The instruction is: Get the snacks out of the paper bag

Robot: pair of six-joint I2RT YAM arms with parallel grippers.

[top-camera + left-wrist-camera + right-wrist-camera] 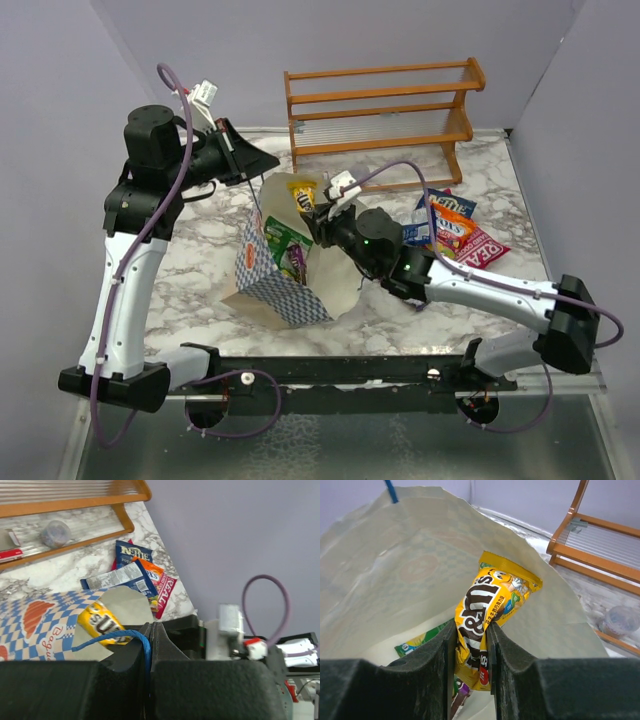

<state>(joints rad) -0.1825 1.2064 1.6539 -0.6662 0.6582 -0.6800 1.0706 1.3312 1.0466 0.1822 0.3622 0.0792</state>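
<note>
One bag (280,290) sits mid-table (200,240) with its mouth open. The left gripper (151,627) is pinched together on one blue cord (145,650) of the bag. The right gripper (470,630) reaches into the mouth and is closing on one yellow packet (485,610), which stands against the bag's inner wall. Lower in the bag lie one green packet (285,245) and one purple packet (295,262), partly hidden by the fingers. Several packets are out, heaped toward the right edge: dark blue (447,203), orange (452,222), silver-blue (420,235) and red (480,245). The right arm lies between bag and heap. One rack (380,110) stands along the back edge, with one cup (56,532) under it.
</note>
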